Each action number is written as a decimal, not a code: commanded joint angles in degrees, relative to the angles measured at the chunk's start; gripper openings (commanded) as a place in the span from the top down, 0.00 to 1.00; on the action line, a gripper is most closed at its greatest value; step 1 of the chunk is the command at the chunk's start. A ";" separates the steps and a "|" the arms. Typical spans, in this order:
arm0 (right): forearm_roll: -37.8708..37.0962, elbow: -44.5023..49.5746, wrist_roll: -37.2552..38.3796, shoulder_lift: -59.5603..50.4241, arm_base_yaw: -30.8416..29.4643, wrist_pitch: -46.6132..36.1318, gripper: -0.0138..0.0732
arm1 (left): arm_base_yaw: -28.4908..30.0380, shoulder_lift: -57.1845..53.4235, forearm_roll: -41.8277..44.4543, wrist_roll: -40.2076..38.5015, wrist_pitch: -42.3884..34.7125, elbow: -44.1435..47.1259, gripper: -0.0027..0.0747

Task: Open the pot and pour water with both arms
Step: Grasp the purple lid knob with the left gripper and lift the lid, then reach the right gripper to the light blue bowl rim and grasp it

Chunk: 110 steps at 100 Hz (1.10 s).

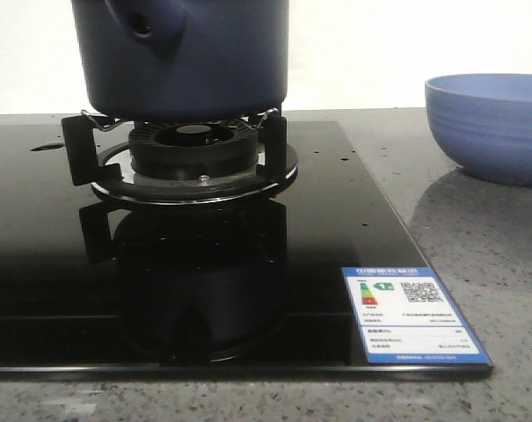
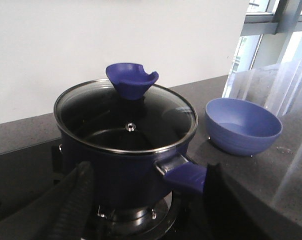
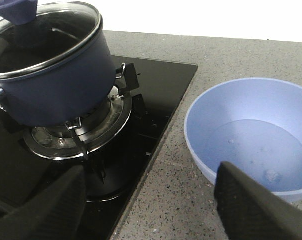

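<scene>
Worktop [image 1: 503, 264] of speckled grey stone, carrying a black glass hob [image 1: 353, 211] with an energy label [image 1: 412, 316] stuck on its near right corner. Dark navy pot [image 1: 195, 61] next in size, seated on the burner's pan supports [image 1: 185, 163], straight walls, hollow handle stub with a round hole facing the front camera. Glass lid [image 2: 126, 120] still on, steel-rimmed, topped by a blue cup-shaped knob [image 2: 131, 80]; the same blue handle [image 2: 183, 175] jutting toward the left wrist camera. Light-blue ribbed bowl [image 1: 490, 123] to the right of the hob on the bare stone, well apart from the pot, with a little clear water in its bottom seen from the right wrist. Left gripper [image 2: 146, 200] spread wide and released, dark fingers [image 2: 73, 205] either side of the pot's near handle, grasping nothing. Right gripper [image 3: 151, 205] likewise parted and empty, one finger [image 3: 46, 210] over the hob edge near the burner, the other over the bowl's near rim, touching neither as far as can be told.
</scene>
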 commanded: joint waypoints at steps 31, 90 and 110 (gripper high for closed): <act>1.85 -2.11 -0.74 0.24 0.06 -2.95 0.28 | -0.57 20.00 -19.09 16.64 -0.33 -13.46 0.40; 1.85 -2.11 -0.74 0.24 0.06 -2.63 0.28 | -0.82 35.16 -18.98 19.65 7.76 -26.79 0.21; 1.85 -2.11 -0.74 0.24 0.06 -2.63 0.28 | -0.82 36.51 -19.09 24.76 8.13 -26.92 0.21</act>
